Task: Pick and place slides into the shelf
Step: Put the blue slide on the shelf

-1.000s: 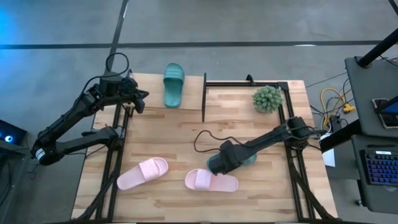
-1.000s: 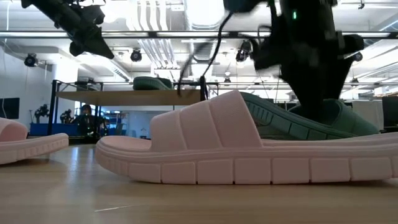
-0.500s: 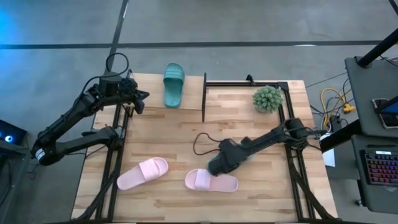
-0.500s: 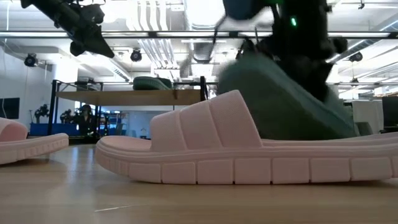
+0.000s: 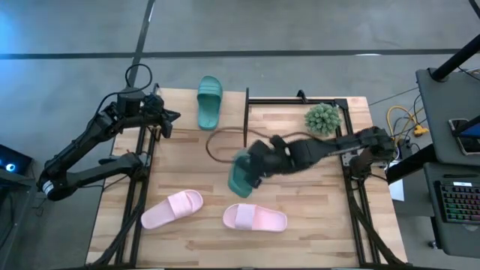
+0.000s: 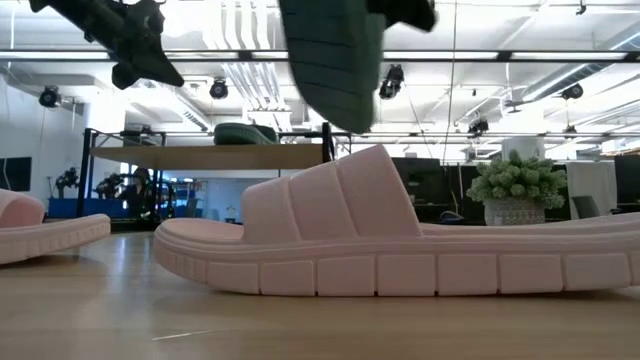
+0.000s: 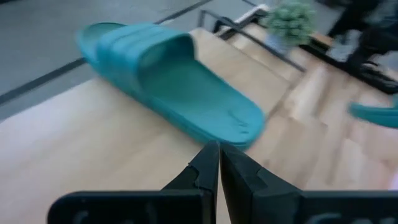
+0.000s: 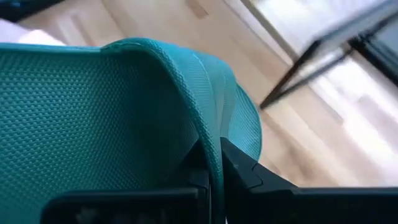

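Two teal slides (image 5: 210,102) (one (image 5: 241,174) lifted), two pink (image 5: 172,208).

A fuzzy green ball-shaped plant (image 5: 322,118) sits in the upper right part of the high view, on the pale wooden plank tabletop (image 5: 187,161) near its far right corner. In the low view the same plant (image 6: 517,180) appears at the right of the frame, standing in a pale pot (image 6: 513,211). A loop of thin dark cable (image 5: 223,145) on the right arm hangs over the tabletop just above the centre of the high view. Off the table, at the right edge of that view, a bundle of yellow cables (image 5: 406,120) lies on the grey floor (image 5: 300,26), and below it a backlit keyboard (image 5: 459,201) rests on a dark side desk (image 5: 442,90).
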Robot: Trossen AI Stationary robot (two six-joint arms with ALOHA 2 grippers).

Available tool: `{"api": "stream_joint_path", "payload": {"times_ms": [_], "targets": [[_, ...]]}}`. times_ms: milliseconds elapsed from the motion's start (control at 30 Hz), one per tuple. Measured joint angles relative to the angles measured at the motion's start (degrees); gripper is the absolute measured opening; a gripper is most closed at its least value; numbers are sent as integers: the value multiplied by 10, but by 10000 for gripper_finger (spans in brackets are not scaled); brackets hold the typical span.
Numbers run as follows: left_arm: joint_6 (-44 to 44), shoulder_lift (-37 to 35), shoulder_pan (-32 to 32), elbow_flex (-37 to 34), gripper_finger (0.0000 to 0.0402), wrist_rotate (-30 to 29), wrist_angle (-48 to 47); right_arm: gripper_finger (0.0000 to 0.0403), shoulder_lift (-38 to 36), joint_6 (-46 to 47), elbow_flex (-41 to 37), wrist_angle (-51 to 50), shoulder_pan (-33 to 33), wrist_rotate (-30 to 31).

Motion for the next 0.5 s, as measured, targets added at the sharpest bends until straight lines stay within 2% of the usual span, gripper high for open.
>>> {"api": "stream_joint_path", "payload": {"times_ms": [233,367,500], "targets": [[0,-10,0,0,2,40,0,17,59,-189,0,-14,-44,-30],[0,-16,0,0,2,41,0,17,106,-252,9,47,-69,-85],[0,-20,0,0,2,41,-1,17,156,-306,44,94,-82,-100]]}}
